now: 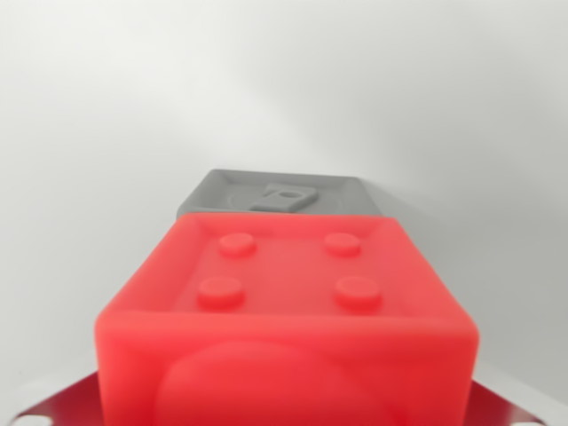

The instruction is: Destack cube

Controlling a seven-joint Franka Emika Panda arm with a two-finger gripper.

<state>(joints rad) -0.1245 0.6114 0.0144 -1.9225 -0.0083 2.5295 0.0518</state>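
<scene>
Two cubes are filling the wrist view; the red cube [288, 311] is sitting closest to the hand, studs facing the camera; the grey cube [282, 193] is lying directly beyond it, touching or nearly so, on the white worktop [106, 133]; the hand's fingers are showing at the bottom corners, clamped on either side of the red cube.

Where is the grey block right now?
In the wrist view, the grey block sits centre frame, just behind the red cube, partly hidden by it.
</scene>
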